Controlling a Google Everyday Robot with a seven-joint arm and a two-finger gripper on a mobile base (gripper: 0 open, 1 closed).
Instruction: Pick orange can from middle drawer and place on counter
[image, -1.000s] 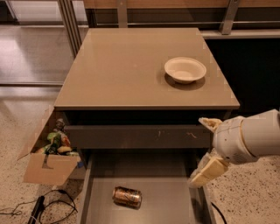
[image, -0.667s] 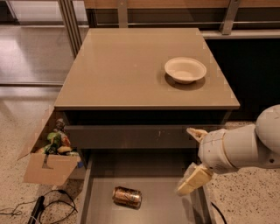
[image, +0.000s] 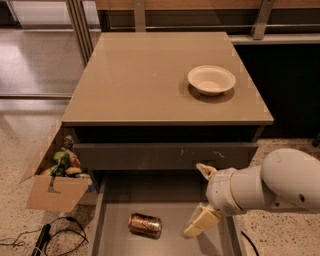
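Note:
The orange can lies on its side on the grey floor of the open middle drawer, left of centre. My gripper is open, with one pale finger up near the drawer front above and the other finger low over the drawer floor. It hangs over the right half of the drawer, a short way right of the can and apart from it. The tan counter tops the cabinet above.
A white bowl stands on the counter at the right. A cardboard box with clutter sits on the floor left of the cabinet, with dark cables beside it. A closed drawer front sits above the open drawer.
My gripper and arm have moved left and down, from beside the drawer's right wall to over the drawer floor, closer to the can. The can has not moved.

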